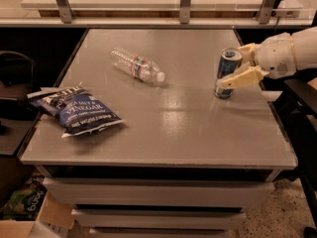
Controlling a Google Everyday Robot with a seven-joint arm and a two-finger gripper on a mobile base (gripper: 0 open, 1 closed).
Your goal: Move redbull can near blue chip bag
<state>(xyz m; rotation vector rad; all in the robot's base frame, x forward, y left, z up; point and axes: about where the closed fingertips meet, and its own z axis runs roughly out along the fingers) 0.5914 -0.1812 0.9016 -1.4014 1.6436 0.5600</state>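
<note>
The redbull can (226, 69), slim, blue and silver, stands upright on the right side of the grey table (188, 133). My gripper (231, 66) reaches in from the right edge with its cream fingers (243, 78) on either side of the can: one crosses the can's near side low down, the other lies behind its top. The jaws look open around the can, and it rests on the table. The blue chip bag (81, 113), dark blue with white lettering, lies flat near the table's front left corner, far from the can.
A clear plastic water bottle (136, 66) lies on its side at the table's back left of centre. A metal rail with posts (185, 4) runs behind the table. A green bag (20, 200) and a cardboard box (29, 224) sit on the floor at lower left.
</note>
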